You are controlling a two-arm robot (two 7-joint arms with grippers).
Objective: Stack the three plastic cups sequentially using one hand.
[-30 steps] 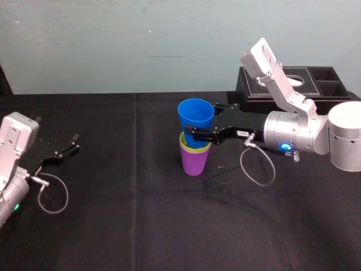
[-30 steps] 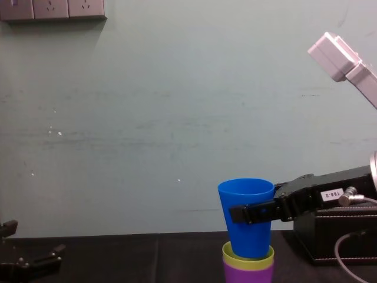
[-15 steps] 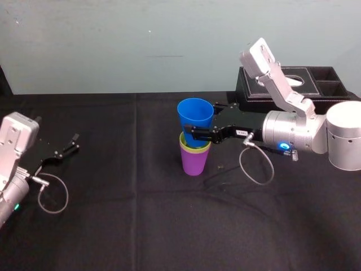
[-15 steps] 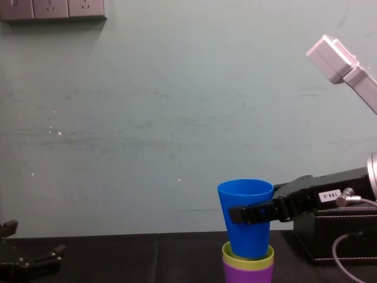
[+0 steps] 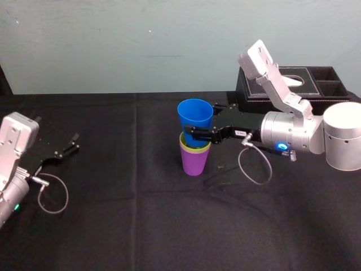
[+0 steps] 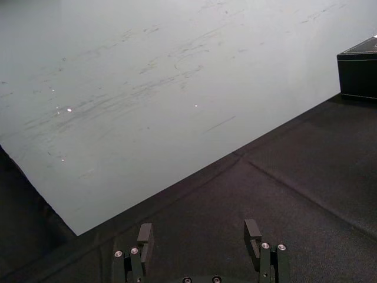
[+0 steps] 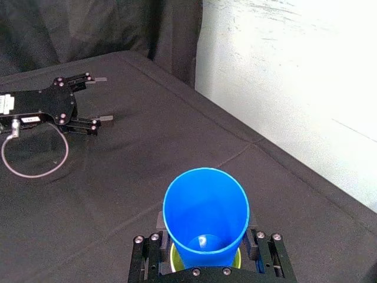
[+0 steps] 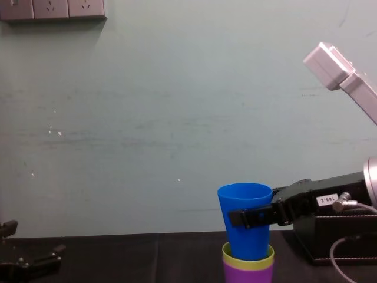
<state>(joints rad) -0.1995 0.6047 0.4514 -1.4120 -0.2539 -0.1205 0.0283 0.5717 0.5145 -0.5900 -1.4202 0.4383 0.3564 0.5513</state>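
Right gripper [image 5: 194,134] reaches in from the right, fingers level, clamped on the blue cup [image 5: 196,114] about mid-height. The right wrist view shows one finger [image 7: 158,223] on each side of the cup wall, pressed against it.

Blue cup is upright, mouth up, with its lower end inside the yellow-green cup [image 5: 186,148]. Most of the blue body stands above that rim in the chest view. Whether it is fully seated cannot be told: the base is hidden inside.

Yellow-green cup is nested deep in the purple cup [image 5: 195,162], with just a band of its rim showing above the purple one. Purple cup stands upright on the black table [image 5: 141,220], near the middle and a bit toward the far edge. So the stack, bottom to top, reads purple, yellow-green, blue.

Black tissue box [image 5: 293,82] sits at the far right of the table, behind the right arm and apart from the stack.

Left gripper [image 5: 72,143] is parked low at the left side, well apart from the cups. Its fingers are apart with nothing between them, as the left wrist view shows.
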